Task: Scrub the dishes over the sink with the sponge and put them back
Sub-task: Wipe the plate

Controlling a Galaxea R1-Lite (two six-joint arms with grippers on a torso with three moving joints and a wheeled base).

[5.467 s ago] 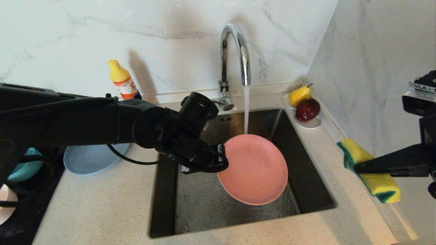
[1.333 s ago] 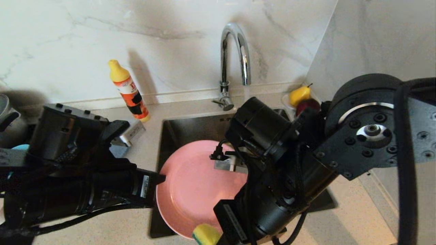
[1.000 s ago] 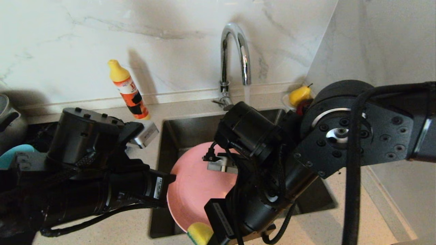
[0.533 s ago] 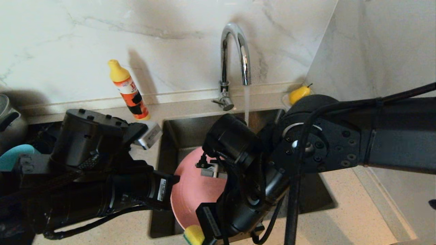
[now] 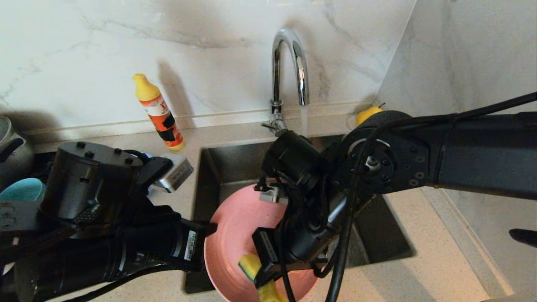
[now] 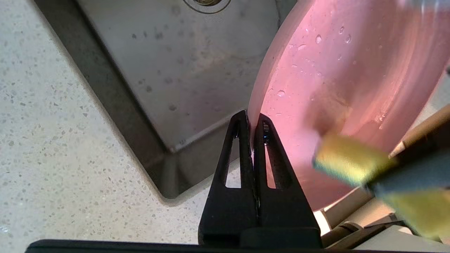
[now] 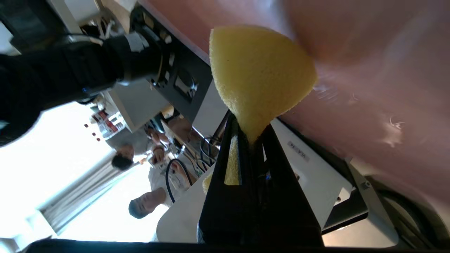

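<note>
At the far left edge of the head view a teal bowl [image 5: 23,189] peeks out behind the left arm. The left gripper [image 6: 252,121], low and left of centre, has its jaws clamped tight on the rim of the salmon-pink plate [image 5: 235,243], which is held tilted over the near-left corner of the sink [image 5: 226,161]. An orange bottle [image 5: 158,112] stands on the surface at upper left. Low in the middle, the right gripper [image 7: 249,130] pinches the yellow sponge [image 5: 251,265] between closed jaws, pressing it against the plate's face. Above, water runs from the tap [image 5: 289,67]. A yellow pear [image 5: 368,113] sits at upper right.
</note>
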